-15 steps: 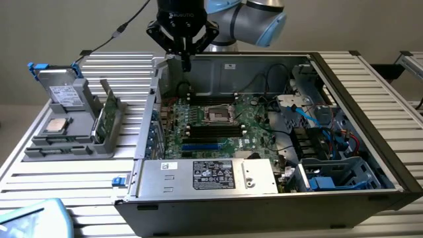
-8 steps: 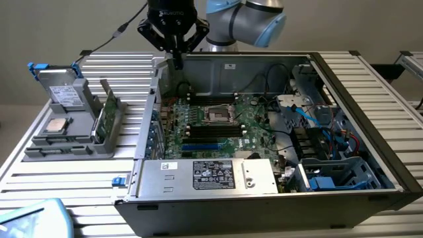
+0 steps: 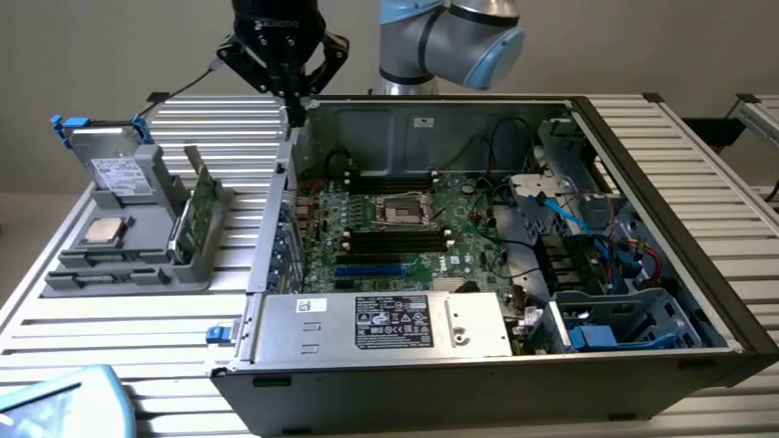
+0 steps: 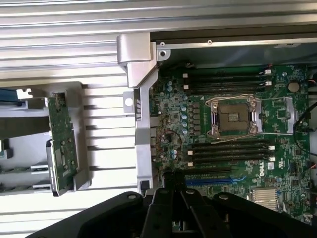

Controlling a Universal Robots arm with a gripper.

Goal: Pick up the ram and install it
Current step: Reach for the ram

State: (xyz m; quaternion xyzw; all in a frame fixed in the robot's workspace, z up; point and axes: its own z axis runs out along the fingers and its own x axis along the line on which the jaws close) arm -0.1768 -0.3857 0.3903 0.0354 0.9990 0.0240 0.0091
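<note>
The ram (image 3: 195,214) is a thin stick lying low in the front of a grey holder (image 3: 146,265) to the exterior view's left of the open computer case. In the wrist view the ram (image 4: 62,144) sits in the same holder, apart from my fingers. My black gripper (image 3: 294,111) hangs above the case's back corner nearest the holder, shut with nothing between its fingers. Its closed fingertips (image 4: 173,178) show over the motherboard's edge. The motherboard (image 3: 402,219) lies inside the case with black memory slots (image 4: 228,151) on both sides of the processor socket (image 4: 233,116).
The holder also carries a square silver processor chip (image 3: 100,231) and a silver drive (image 3: 112,164) with blue tabs. A power supply box (image 3: 378,324) sits at the case's front. Cables and a drive cage (image 3: 608,319) fill the exterior view's right. A metal bracket (image 4: 136,64) borders the case wall.
</note>
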